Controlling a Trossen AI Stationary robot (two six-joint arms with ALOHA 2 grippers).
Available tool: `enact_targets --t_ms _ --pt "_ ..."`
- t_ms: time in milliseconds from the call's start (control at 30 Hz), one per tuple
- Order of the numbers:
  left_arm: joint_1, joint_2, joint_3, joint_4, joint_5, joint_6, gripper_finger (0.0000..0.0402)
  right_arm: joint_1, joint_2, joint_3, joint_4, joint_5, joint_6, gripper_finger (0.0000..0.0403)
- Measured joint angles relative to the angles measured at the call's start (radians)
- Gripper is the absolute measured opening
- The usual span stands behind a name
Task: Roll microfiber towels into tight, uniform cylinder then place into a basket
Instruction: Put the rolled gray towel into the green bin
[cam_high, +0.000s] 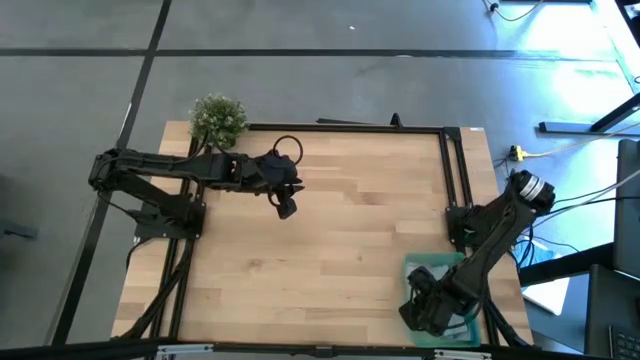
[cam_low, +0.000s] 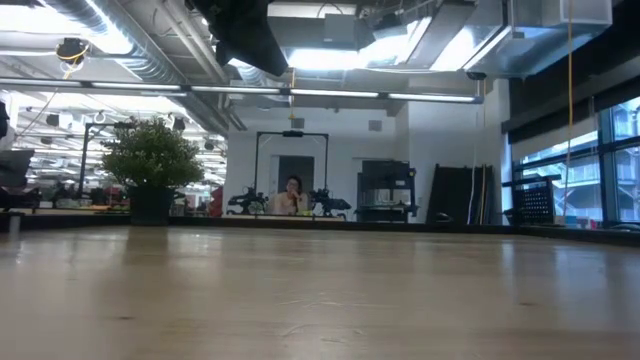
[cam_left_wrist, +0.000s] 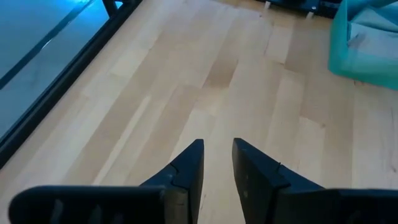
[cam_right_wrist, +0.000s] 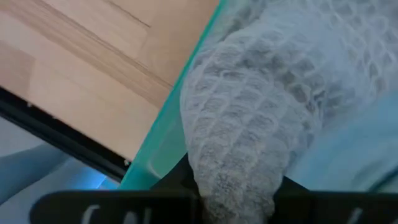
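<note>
My right gripper (cam_high: 430, 310) stands over the green basket (cam_high: 428, 266) at the table's near right corner, shut on the grey waffle-weave towel (cam_right_wrist: 249, 124). The towel is bunched into a thick roll and reaches down inside the basket's wall (cam_right_wrist: 165, 134). A pale blue towel (cam_right_wrist: 351, 155) lies in the basket beside it. My left gripper (cam_high: 286, 208) hangs open over the bare wood left of the table's middle. Nothing is between its fingers (cam_left_wrist: 186, 171). My right gripper pinches one end of the grey towel roll (cam_right_wrist: 239, 186) between its two fingers, several layers thick. The fingers come from above, pointing steeply down. The roll hangs from them into the basket. Whether its lower end rests on the floor of the basket, I cannot tell.
A small bushy plant (cam_high: 217, 118) stands at the far left corner. A black frame (cam_high: 445, 160) runs along the table's far and right edges. In the low view a person (cam_low: 292, 192) sits far behind the table. Bare wood (cam_high: 350, 230) spreads between the arms.
</note>
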Motion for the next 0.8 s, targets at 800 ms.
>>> enact_targets --t_ms 800 --pt "0.000 0.000 0.000 -0.001 0.000 0.001 0.0078 -0.067 0.070 0.000 0.059 -0.135 -0.101 0.0135"
